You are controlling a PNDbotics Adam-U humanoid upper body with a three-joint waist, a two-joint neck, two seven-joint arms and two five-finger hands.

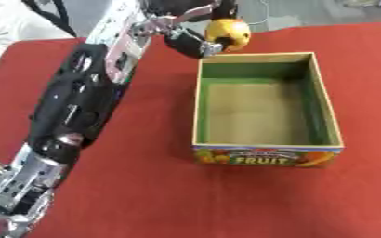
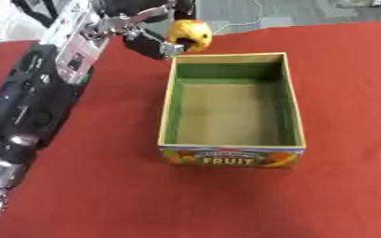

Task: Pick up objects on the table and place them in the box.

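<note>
My left hand curled round yellow fruit, red patch on its side. My thumb under it, fingers over top. Fruit held above red table, just past box's far left corner. Box open-topped, green inner walls, bare brown floor, "FRUIT" label on near face. My left arm stretches along box's left side.

Perhaps a lab: red-clothed table, grey floor, cables behind.
</note>
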